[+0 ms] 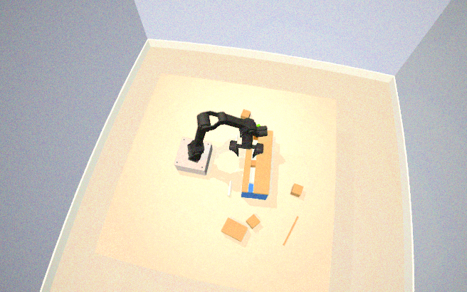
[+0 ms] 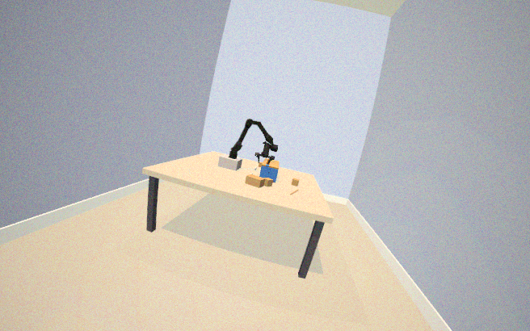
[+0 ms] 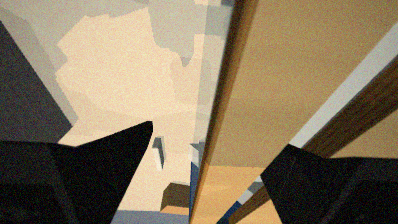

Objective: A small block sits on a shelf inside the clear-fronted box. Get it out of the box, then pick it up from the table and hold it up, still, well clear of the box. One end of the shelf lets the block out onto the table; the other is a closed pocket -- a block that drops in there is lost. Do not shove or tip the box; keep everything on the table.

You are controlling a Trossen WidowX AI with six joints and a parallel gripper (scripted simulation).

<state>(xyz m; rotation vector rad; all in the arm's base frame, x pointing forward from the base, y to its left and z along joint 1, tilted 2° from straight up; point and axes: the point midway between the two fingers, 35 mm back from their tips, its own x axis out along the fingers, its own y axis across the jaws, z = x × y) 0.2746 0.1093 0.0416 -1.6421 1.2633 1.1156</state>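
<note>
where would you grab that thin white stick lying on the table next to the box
Grip the white stick at its middle, from straight above, fingers across its narrow width. It lies flat beside the box, ends free, so a top-down pinch suits it. The gripper is open.

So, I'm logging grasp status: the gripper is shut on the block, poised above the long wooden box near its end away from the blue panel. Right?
Not quite. The gripper is open and holds nothing; the wrist view shows its fingers spread wide, with nothing between them. The rest stands: it is poised above the long wooden box, near its end away from the blue panel.
</note>
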